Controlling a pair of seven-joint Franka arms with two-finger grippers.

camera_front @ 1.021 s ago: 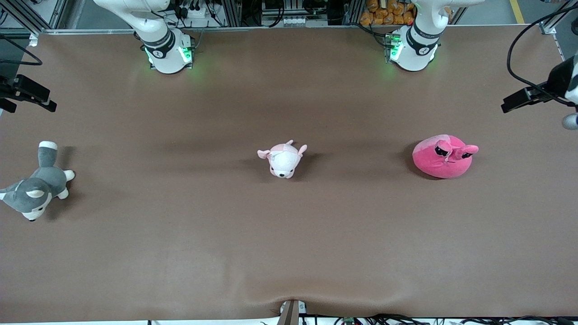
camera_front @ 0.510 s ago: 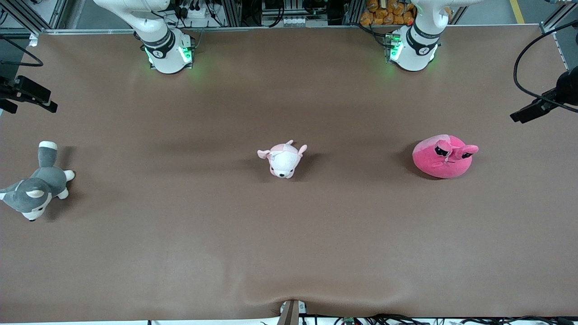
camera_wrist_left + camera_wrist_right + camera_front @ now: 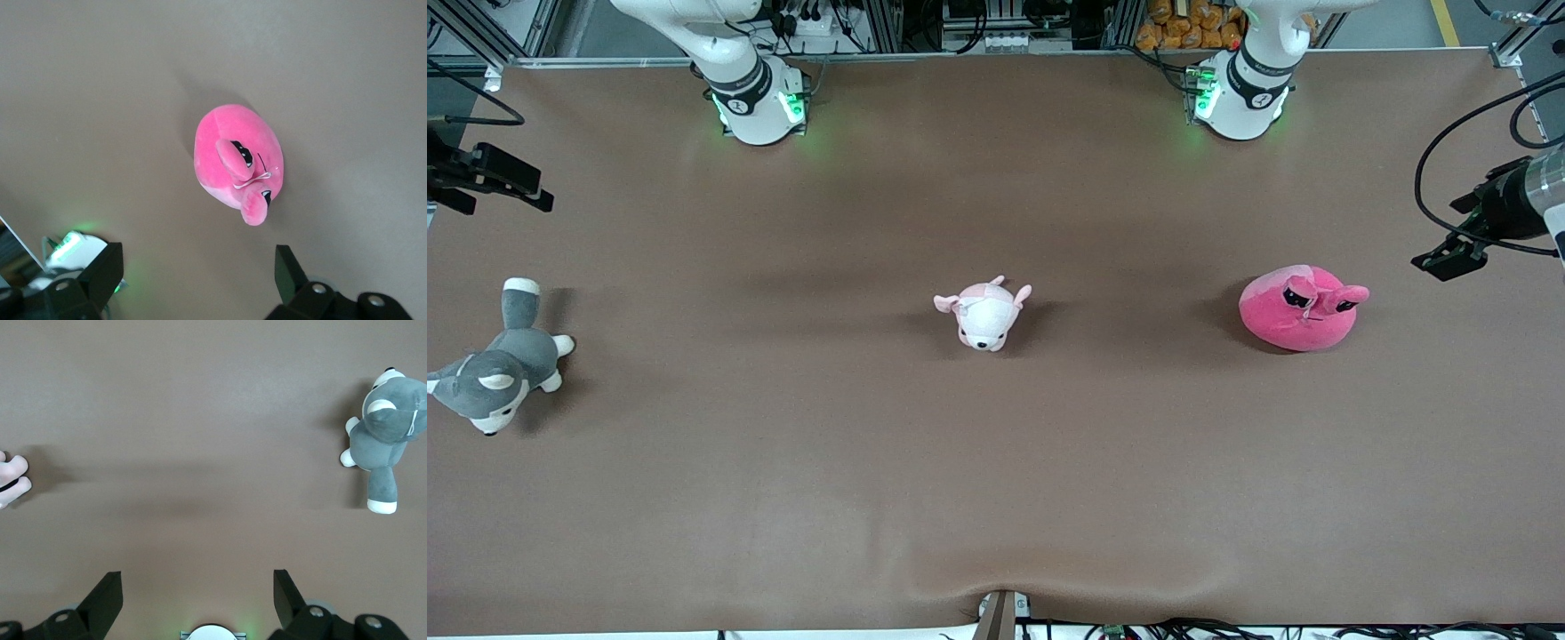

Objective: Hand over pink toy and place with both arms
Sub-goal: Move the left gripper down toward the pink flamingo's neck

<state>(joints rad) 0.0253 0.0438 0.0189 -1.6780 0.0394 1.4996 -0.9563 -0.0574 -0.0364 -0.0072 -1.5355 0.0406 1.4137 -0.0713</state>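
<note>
Brown table [image 3: 996,462], three plush toys spread along it. Pink toy [image 3: 1301,308] resting toward the left arm's end. Left pincer [image 3: 197,280] raised above it, wide open, empty, clearly the closer one. Right pincer [image 3: 193,600] open, empty, waiting above the husky [image 3: 494,373].

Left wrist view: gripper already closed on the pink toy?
No. The left gripper is open, its fingers spread wide in the air, and the pink toy lies untouched on the table.
</note>
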